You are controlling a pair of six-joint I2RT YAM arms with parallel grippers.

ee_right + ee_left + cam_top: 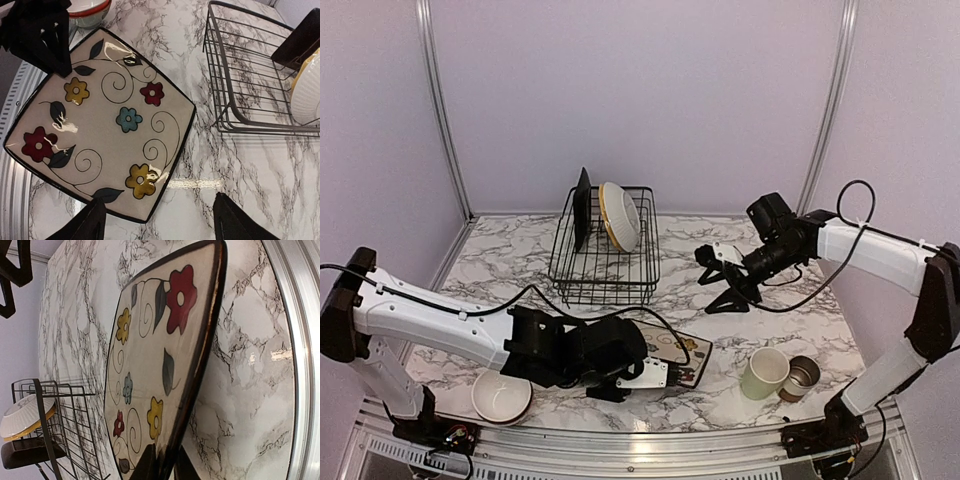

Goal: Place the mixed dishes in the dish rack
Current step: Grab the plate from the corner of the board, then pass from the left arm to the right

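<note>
Above the tabletop, near its front edge, hangs the square flowered plate [682, 352], stiff, glossy and probably heavy and breakable, best taken at its thin rim, where the left fingers [149, 467] pinch it narrowly; the right fingers [240, 222] stand wide, empty.

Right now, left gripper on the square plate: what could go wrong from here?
1. The left gripper pinches only the rim of the square plate at one edge; in the air it could pivot or slip.
2. The dish rack already holds an upright dark plate and a white bowl with a yellow rim; the incoming plate could knock them.
3. The right gripper hangs open beside the rack, possibly in the plate's path.
</note>
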